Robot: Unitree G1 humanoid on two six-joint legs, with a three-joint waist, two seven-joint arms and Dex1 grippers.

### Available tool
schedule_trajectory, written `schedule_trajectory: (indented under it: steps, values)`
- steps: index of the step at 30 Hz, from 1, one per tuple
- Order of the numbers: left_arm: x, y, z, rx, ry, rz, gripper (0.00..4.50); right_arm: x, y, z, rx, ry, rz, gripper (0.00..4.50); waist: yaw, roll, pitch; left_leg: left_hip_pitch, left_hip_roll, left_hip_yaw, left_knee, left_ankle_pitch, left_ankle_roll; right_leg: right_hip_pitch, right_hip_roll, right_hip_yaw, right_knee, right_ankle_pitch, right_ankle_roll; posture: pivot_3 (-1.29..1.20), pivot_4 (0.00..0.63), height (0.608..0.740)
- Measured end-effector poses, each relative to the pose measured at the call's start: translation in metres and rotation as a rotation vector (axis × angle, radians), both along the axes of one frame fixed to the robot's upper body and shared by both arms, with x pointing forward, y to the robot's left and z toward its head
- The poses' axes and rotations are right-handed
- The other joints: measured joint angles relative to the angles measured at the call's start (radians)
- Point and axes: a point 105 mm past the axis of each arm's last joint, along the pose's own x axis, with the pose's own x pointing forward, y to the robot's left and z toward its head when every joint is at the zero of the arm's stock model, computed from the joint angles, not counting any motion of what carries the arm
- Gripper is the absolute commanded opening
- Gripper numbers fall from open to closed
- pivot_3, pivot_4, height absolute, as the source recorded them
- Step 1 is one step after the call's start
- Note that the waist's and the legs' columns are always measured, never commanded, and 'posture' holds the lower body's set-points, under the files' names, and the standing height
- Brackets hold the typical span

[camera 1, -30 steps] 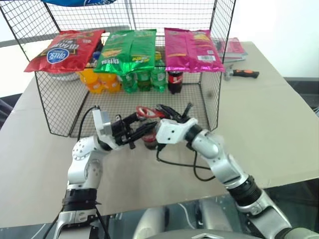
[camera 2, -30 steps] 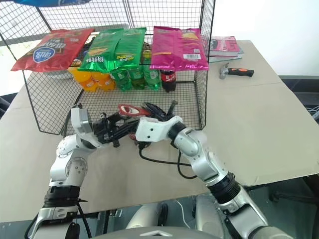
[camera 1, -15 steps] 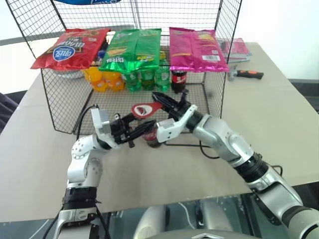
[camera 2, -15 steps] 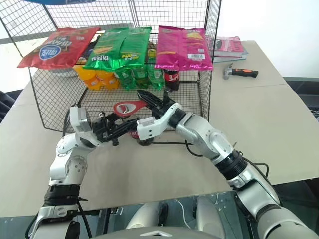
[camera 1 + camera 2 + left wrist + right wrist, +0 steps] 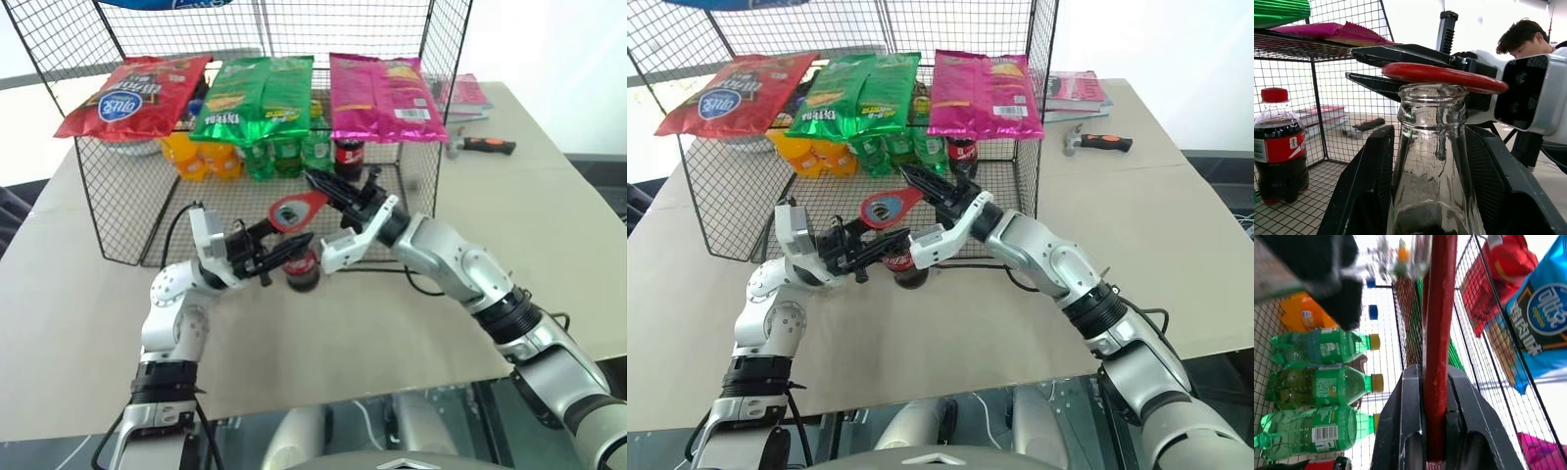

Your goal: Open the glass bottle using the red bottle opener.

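**Opener above the bottle mouth**

At frame centre our left jaws (image 5: 279,253) grip the upright glass bottle (image 5: 302,269); our right jaws (image 5: 328,188), clamped on the red bottle opener (image 5: 295,209), hold its ring just above the neck, handle running up-right

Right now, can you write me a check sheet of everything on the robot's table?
Surface: beige table, flat, bare near the front edge.
Job's things: glass bottle upright, no cap on its mouth; red bottle opener just above it.
Clutter: wire rack with chip bags on top, soda bottles beneath; hammer; books.
Grippers: left gripper around the bottle; right gripper shut on the opener.
Cables: black cable by the left arm.
Surroundings: a person's head behind.
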Motion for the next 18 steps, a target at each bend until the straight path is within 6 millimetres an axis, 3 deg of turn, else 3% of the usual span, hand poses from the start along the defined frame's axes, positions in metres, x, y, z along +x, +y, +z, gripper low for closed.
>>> schedule_trajectory:
  steps: [4,16,17,18]
  values:
    - [-0.001,0.000,0.000,-0.001,0.001,0.001,2.06,-0.001,-0.006,0.005,0.106,0.059,0.016,0.00,0.000,0.000,0.000,0.000,0.000,0.000,0.000,0.000,0.000,0.000,0.000,0.000,0.000,0.000,0.000,0.00,0.150,0.740]
    - [0.002,0.002,0.002,-0.014,0.019,0.040,2.06,0.016,-0.025,-0.021,0.378,0.479,-0.035,0.00,0.000,0.001,0.001,0.000,0.000,0.000,0.000,0.000,0.001,0.000,0.000,0.000,0.000,0.000,0.000,0.00,0.150,0.740]
    - [0.002,0.002,0.002,-0.015,0.020,0.041,2.55,0.016,-0.025,-0.020,0.383,0.483,-0.037,0.00,0.000,0.001,0.001,0.000,0.000,-0.001,0.000,0.000,0.001,0.000,0.000,0.000,0.000,0.000,0.000,0.00,0.150,0.740]
    - [0.002,0.002,0.002,-0.015,0.021,0.043,2.68,0.017,-0.026,-0.020,0.387,0.486,-0.040,0.00,0.000,0.001,0.001,0.000,0.000,-0.001,0.000,0.000,0.001,0.000,0.000,0.000,0.000,0.000,0.000,0.00,0.150,0.740]
